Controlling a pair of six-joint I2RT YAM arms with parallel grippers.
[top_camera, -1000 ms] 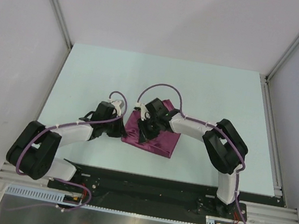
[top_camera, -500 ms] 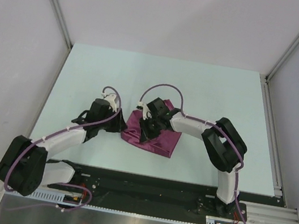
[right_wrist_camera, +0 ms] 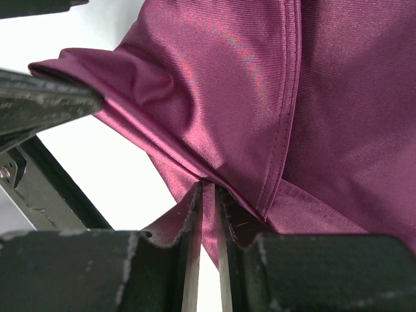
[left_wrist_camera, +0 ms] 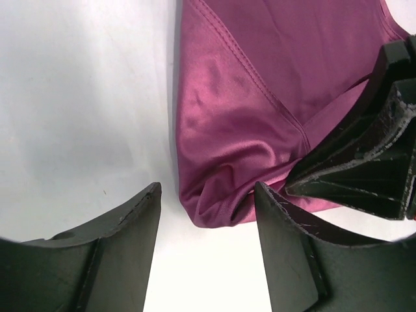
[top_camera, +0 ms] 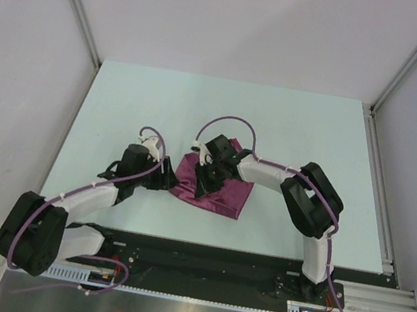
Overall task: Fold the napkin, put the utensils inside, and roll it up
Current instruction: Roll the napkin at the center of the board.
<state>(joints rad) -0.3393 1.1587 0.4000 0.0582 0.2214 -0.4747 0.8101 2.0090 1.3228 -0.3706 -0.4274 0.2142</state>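
Observation:
The plum napkin (top_camera: 222,194) lies folded and creased mid-table, in front of both arms. My right gripper (top_camera: 206,181) reaches down onto its left part. In the right wrist view this gripper (right_wrist_camera: 209,194) is shut on a pinched ridge of the napkin (right_wrist_camera: 260,84). My left gripper (top_camera: 162,181) sits just left of the cloth. In its wrist view the left gripper (left_wrist_camera: 207,192) is open, with nothing between its fingers. The napkin's bunched corner (left_wrist_camera: 221,143) lies just beyond its fingertips. The right gripper's fingers (left_wrist_camera: 370,162) show dark at that view's right. The utensils are out of view.
The pale table (top_camera: 293,130) stretches behind and beside the cloth. Grey walls enclose it on three sides, with metal rails (top_camera: 380,185) along the edges. A black base bar (top_camera: 206,264) runs along the near edge between the arms' mounts.
My left gripper has opened, let go of the napkin's left edge and drawn back slightly to the left. The right gripper has kept its pinch on the cloth and hardly moved.

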